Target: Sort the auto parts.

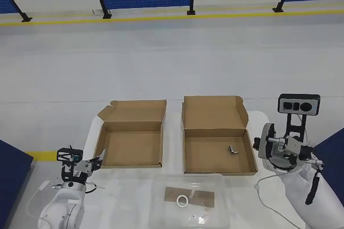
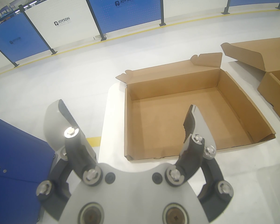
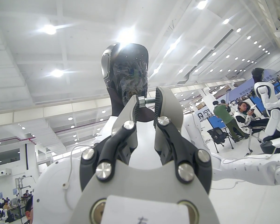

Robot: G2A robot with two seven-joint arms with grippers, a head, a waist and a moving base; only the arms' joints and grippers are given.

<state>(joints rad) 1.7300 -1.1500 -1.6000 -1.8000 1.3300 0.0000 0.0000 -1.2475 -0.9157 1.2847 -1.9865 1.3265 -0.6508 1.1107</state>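
My right gripper (image 3: 146, 104) points upward, away from the table, and is shut on a small threaded bolt (image 3: 144, 101) with a nut, clamped end to end between the pads. The right arm (image 1: 281, 151) stands beside the right cardboard box (image 1: 206, 156), which holds one small metal part (image 1: 233, 150). My left gripper (image 2: 126, 106) is open and holds nothing, hovering near the front left corner of the left cardboard box (image 2: 177, 122), which is bare inside. In the top view the left gripper (image 1: 96, 160) sits just left of that box (image 1: 132, 147).
A clear plastic bin (image 1: 160, 183) stands at the table's front middle. In it lie a white ring (image 1: 183, 200), a small metal piece (image 1: 202, 219) and a brown cardboard strip (image 1: 198, 196). Both box lids stand open at the back.
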